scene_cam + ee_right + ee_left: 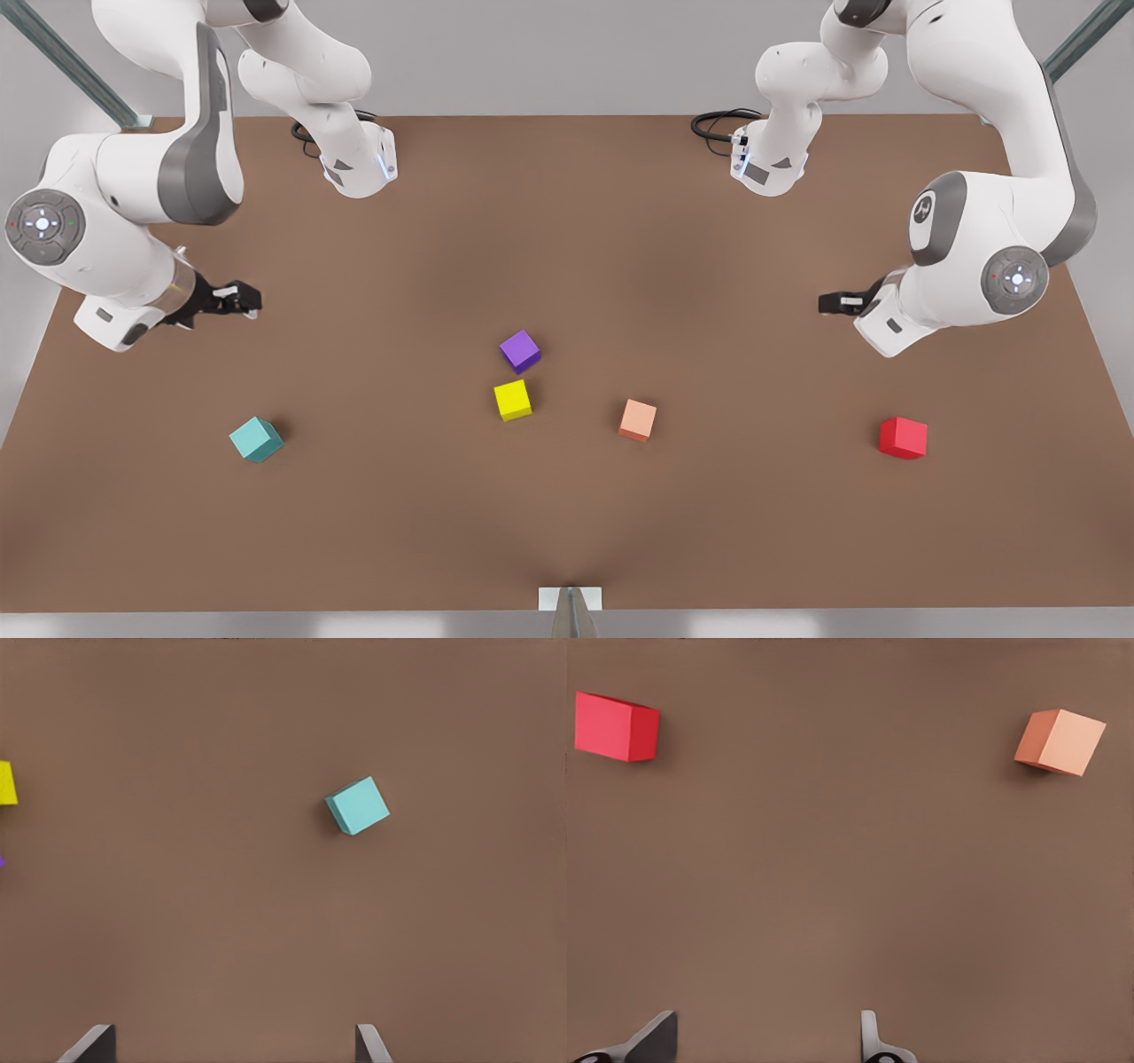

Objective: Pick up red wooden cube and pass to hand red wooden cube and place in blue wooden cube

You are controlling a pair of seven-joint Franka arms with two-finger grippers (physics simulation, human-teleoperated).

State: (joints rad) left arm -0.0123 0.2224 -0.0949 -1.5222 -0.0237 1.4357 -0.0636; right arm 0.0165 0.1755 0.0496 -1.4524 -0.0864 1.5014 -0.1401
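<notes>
Five cubes on the table [567,532], none lifted yet. Red cube [903,438] near the front view's right edge, free all round, just ahead of the left pincer [833,303] (fingers spread, empty). Best squared to flat faces, then straight down. Blue cube [256,439] well apart, by the right pincer [248,301], likewise spread, waiting.

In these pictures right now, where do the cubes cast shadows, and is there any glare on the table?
Front view: soft even light, no glare on the brown table; the red wooden cube has only a faint shadow beside it. Left wrist view: a faint dark edge beside the peach cube. Right wrist view: a soft shadow beside the blue wooden cube.
</notes>
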